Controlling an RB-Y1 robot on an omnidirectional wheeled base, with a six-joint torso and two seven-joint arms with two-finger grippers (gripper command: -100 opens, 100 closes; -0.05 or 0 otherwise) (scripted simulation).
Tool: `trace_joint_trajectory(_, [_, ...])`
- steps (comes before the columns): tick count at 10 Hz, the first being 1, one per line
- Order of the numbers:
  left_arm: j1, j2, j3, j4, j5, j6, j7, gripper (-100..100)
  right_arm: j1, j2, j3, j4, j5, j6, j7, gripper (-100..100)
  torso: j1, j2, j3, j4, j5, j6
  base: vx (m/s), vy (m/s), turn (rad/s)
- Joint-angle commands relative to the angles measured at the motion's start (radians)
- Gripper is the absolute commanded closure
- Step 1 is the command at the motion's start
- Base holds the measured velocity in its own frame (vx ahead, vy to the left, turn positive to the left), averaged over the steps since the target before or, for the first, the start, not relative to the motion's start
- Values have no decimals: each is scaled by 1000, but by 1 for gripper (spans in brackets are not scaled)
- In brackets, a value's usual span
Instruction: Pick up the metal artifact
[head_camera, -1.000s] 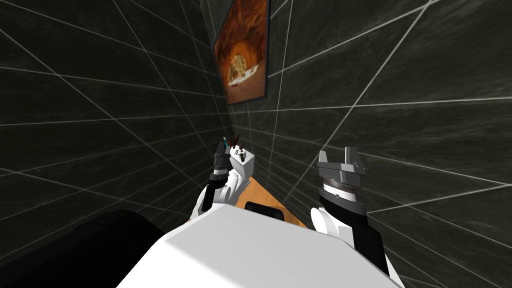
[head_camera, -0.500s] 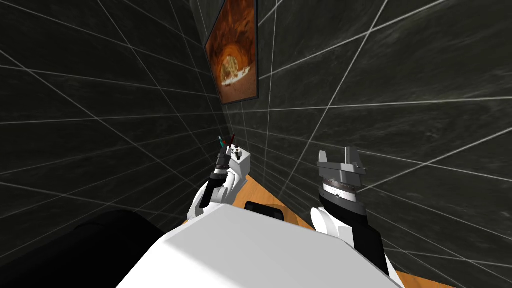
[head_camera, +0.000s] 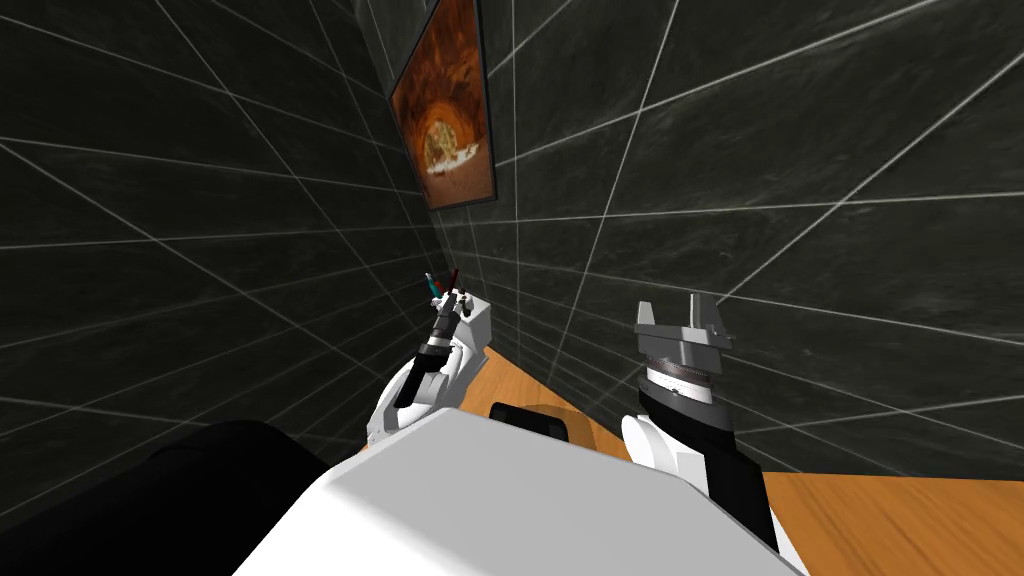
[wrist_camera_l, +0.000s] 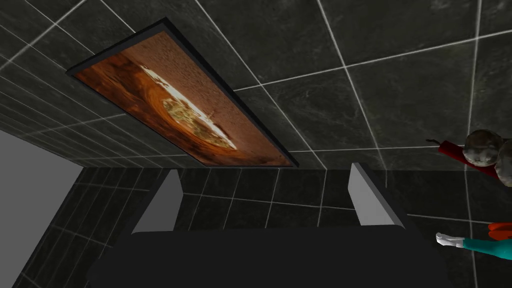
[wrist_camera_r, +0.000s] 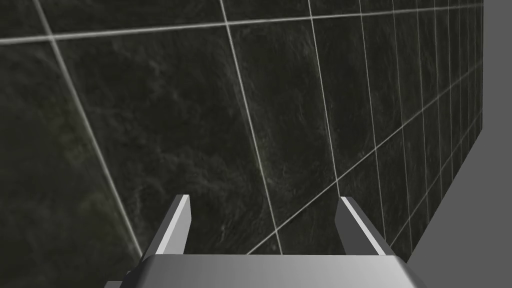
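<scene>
My empty left gripper (wrist_camera_l: 265, 170) stands open, grey lumpy artifact (wrist_camera_l: 482, 147) at its two o'clock; right gripper (wrist_camera_r: 263, 198), open, is farther from the artifact.

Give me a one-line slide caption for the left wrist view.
Left hand, open, facing a framed orange picture on a dark tiled wall.

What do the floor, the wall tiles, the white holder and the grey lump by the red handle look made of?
Floor: wood, going by the orange grain; matte.
Wall tiles: dark stone look, cloudy mottling, pale grout lines.
White holder next to the left gripper: flat white, no texture, so material open.
Grey lump: mottled, dull, rounded; metal or stone, cannot tell.
</scene>
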Motion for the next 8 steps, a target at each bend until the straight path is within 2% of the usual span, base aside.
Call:
trace_joint_trajectory(1, [-4, 23, 14, 42, 13, 17, 7, -100, 0, 0, 0, 0, 0, 0, 0, 0, 0, 0, 0, 0, 0, 0, -62, -56, -105])
trace_joint_trajectory(3, [-4, 66, 39, 94, 39, 69, 20, -100, 0, 0, 0, 0, 0, 0, 0, 0, 0, -1, -1, 0, 0, 1, -88, -94, -216])
trace_joint_trajectory(4, [-4, 66, 39, 94, 39, 69, 20, -100, 0, 0, 0, 0, 0, 0, 0, 0, -1, 0, 0, 0, 0, 0, -80, -58, -78])
trace_joint_trajectory(6, [-2, 115, 64, 145, 70, 121, 31, -100, 0, 0, 0, 0, 0, 0, 0, 0, 2, 0, 0, 0, 0, 0, -95, -67, -193])
trace_joint_trajectory(7, [-2, 115, 64, 151, 70, 121, 31, -100, 0, 0, 0, 0, 0, 0, 0, 0, 1, 1, 0, 0, 0, 0, -70, -58, -73])
trace_joint_trajectory(8, [0, 142, 76, 180, 87, 148, 36, -100, 0, 0, 0, 0, 0, 0, 0, 0, 2, -1, 0, 0, 0, 0, -69, -72, -146])
